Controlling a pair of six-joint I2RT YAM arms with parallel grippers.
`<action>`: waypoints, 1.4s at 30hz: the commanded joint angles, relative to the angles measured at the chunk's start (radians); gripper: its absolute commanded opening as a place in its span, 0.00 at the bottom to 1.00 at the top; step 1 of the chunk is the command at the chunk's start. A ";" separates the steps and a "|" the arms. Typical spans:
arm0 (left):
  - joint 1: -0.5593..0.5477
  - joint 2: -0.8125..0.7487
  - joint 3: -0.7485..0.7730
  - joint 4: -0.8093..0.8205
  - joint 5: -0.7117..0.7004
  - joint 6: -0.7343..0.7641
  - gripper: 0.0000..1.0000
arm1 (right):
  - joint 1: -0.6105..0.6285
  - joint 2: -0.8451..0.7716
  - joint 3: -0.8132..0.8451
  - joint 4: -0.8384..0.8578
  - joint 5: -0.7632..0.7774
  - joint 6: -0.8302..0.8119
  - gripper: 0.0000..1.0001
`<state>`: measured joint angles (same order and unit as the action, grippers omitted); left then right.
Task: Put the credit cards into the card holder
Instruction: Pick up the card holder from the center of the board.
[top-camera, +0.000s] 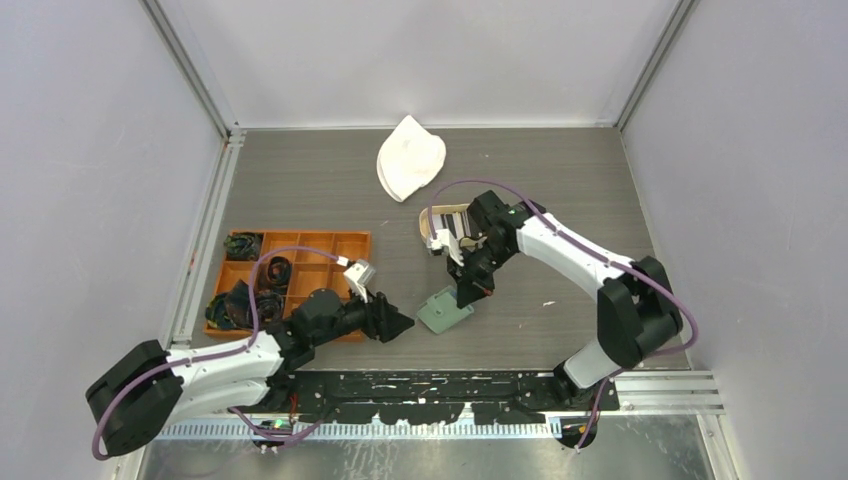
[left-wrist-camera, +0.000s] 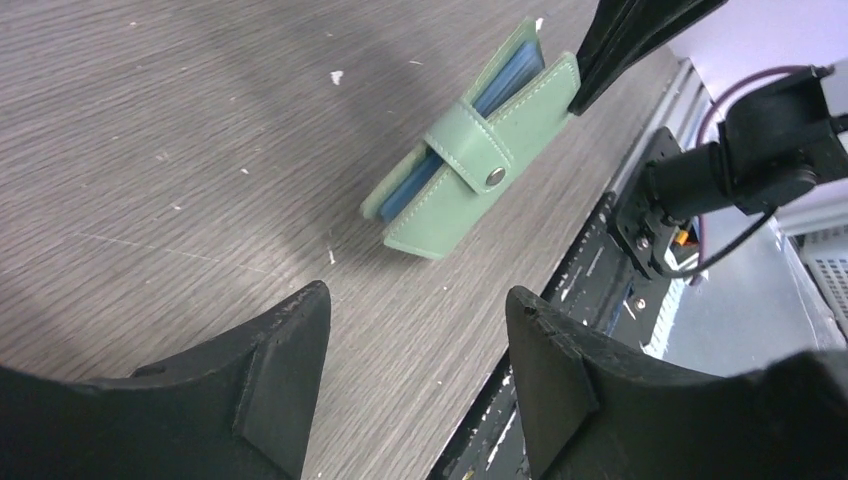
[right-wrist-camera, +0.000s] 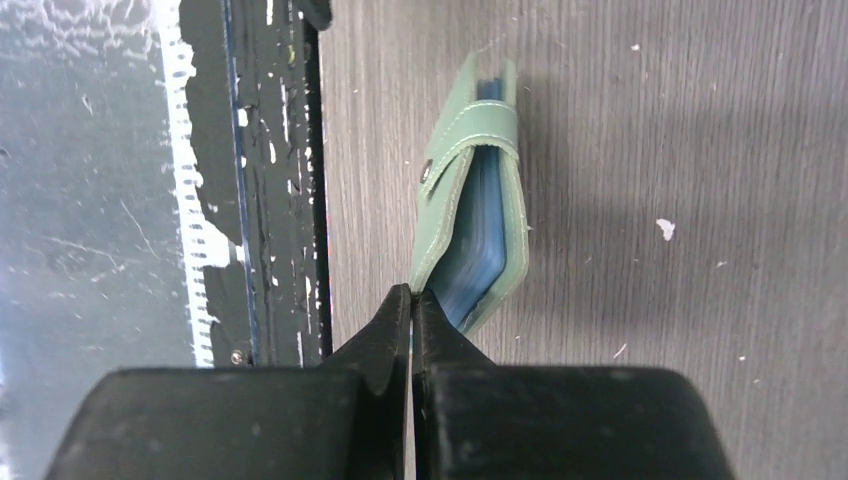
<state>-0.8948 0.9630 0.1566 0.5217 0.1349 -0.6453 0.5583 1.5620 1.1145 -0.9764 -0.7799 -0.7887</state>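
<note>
The right gripper (right-wrist-camera: 411, 300) has its jaws pressed together on the near end of one cover of the card holder (right-wrist-camera: 470, 220); so thin a flap leaves no gap to see between them. The left gripper (left-wrist-camera: 415, 300) stands with its jaws apart and nothing in them, just to the left of the holder and aimed at it.

The card holder is held up off the table (top-camera: 560, 200), close to the near edge and about midway between the two arms. Its tab (left-wrist-camera: 470, 150) wraps round the open side, and the stud sits flat on the cover, so it looks fastened. Only blue inner pockets show between the covers.

The credit cards (top-camera: 450, 228), as far as the top view lets me tell, are the dark and pale strips in the oval wooden tray (top-camera: 430, 222), farther off and partly behind the right arm. By that reading no card is in the holder yet. What is left is all of it: unsnap the tab, spread the covers, fetch each card and slide it in.

I can read no brand, label or writing. The covers are plain, the stud is bare, and the marks on the cards are too small to make out.
</note>
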 joint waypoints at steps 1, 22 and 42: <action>-0.004 -0.011 -0.008 0.175 0.095 0.062 0.66 | 0.004 -0.071 -0.018 -0.051 -0.064 -0.205 0.01; -0.009 0.575 0.029 0.843 0.302 0.227 0.99 | 0.001 -0.167 -0.026 -0.178 -0.220 -0.404 0.01; -0.009 0.531 0.118 0.610 0.446 -0.125 0.00 | -0.021 -0.239 -0.058 0.049 0.019 -0.145 0.27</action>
<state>-0.9031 1.5711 0.2146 1.2587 0.5575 -0.6193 0.5510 1.4010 1.0630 -1.0180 -0.8745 -1.0187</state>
